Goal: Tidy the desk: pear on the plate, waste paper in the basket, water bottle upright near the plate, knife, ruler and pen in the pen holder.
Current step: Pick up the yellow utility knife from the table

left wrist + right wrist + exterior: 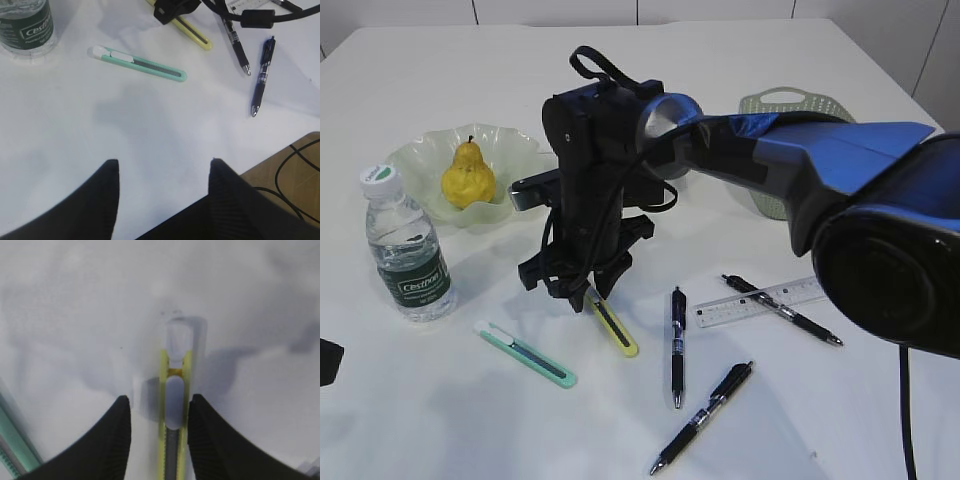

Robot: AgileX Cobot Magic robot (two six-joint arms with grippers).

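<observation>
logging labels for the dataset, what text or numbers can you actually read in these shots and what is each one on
"Cestbon": on the green label of the water bottle; the left wrist view shows only its start, "Cestb".
Smaller print on the bottle's label: too small to read.
Ruler: scale marks show, numbers too small to read.
Pens, e.g. the blue pen: print on the barrels, unreadable.
Green knife and yellow knife: no text visible.

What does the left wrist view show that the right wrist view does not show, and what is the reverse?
Only the left wrist view shows the water bottle, two pens and the open left gripper above bare table. Only the right wrist view shows the right gripper's fingers on either side of the yellow knife, with gaps visible. Both show the yellow knife and the green knife.
</observation>
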